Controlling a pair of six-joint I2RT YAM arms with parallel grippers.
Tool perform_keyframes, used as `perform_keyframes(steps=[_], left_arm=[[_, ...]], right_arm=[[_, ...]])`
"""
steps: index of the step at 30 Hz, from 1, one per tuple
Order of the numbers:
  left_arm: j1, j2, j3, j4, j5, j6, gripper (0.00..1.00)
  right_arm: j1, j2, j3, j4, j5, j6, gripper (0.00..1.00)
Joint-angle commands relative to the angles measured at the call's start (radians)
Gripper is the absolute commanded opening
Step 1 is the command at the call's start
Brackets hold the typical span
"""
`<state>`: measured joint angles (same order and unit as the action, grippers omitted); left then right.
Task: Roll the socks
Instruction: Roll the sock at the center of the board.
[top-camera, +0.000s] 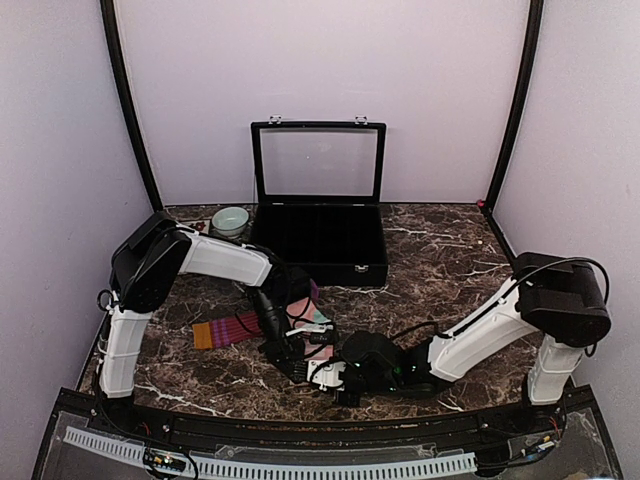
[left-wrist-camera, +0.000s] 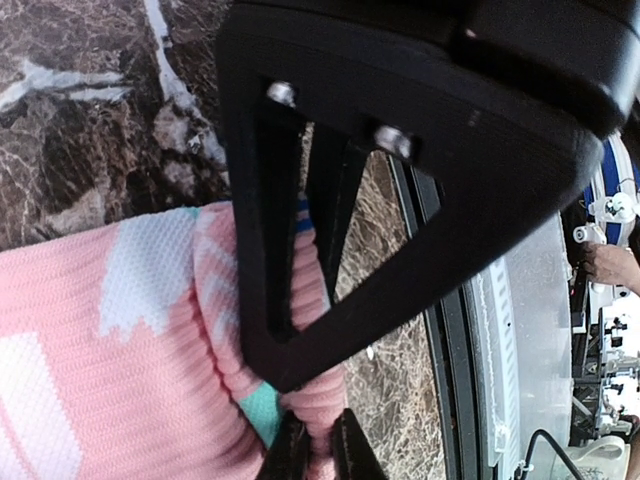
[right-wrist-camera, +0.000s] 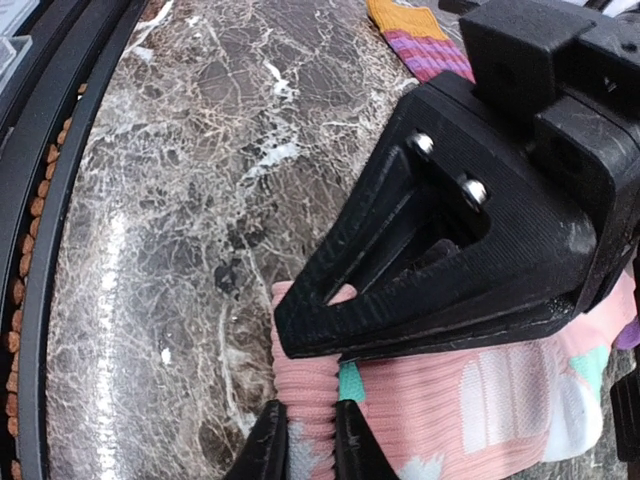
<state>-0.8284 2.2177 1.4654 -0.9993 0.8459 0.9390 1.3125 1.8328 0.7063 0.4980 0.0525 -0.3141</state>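
Note:
The salmon-pink sock (top-camera: 318, 332) with mint and white patches lies on the marble just behind the arms' meeting point. Its ribbed cuff edge is bunched up. My left gripper (left-wrist-camera: 318, 455) is shut on that pink ribbed fold, one dark fingertip (left-wrist-camera: 285, 452) on each side of it. My right gripper (right-wrist-camera: 308, 442) pinches the same sock (right-wrist-camera: 470, 400) at its ribbed cuff, fingers (right-wrist-camera: 262, 448) pressed against the fabric. The maroon sock (top-camera: 236, 326) with purple stripes lies flat to the left, and its orange cuff (right-wrist-camera: 400, 15) points away from the grippers.
A black case (top-camera: 318, 240) with its glass lid raised stands at the back centre. A pale green bowl (top-camera: 230, 220) sits to its left. The black rail of the table's front edge (left-wrist-camera: 450, 330) runs close beside the grippers.

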Motion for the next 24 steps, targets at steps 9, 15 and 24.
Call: perform_keyframes(steps=[9,15,24], left_arm=[[0.022,-0.102,-0.161,0.088,-0.325,-0.021,0.74],[0.065,-0.259,-0.276,0.211,-0.402,-0.109,0.74],[0.087,-0.5,-0.515,0.432,-0.493,-0.17,0.72]], right_arm=[[-0.085,0.024,-0.085,0.016,-0.118,0.162,0.0],[-0.115,0.061,-0.072,-0.003,-0.214,0.22,0.0],[-0.188,0.112,-0.037,-0.08,-0.367,0.262,0.0]])
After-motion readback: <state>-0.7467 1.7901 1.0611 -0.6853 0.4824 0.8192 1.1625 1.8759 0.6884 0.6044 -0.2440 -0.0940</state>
